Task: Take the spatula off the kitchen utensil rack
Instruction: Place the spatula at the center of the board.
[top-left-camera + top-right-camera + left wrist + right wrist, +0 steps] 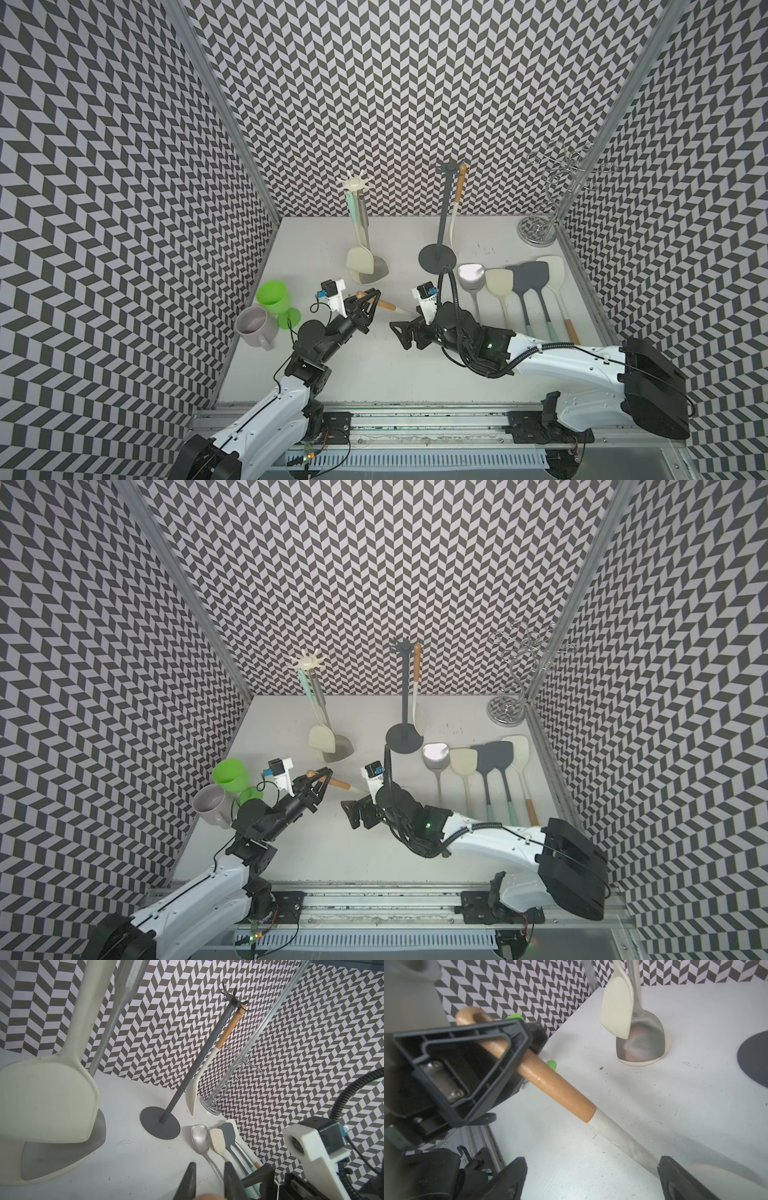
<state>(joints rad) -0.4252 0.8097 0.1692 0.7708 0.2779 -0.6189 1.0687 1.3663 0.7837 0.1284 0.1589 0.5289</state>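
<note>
A spatula [384, 305] with a wooden handle and white neck hangs above the table between my two arms, off any rack. My left gripper [368, 296] is shut on its wooden handle [556, 1088], near the end with the hole. In the left wrist view only the handle's end [207, 1196] shows between the fingers [229, 1178]. My right gripper [591, 1172] stands wide open just short of the white neck, which runs close by one finger [675, 1176]. A dark grey utensil rack [444, 216] at the back holds another wood-and-white spatula [457, 199].
A cream rack [356, 187] carries a cream spatula [359, 259] and a metal one. A wire rack [552, 195] stands at the back right. Several utensils [523, 286] lie in a row on the right. A green cup [272, 296] and grey mug [254, 328] sit at the left wall.
</note>
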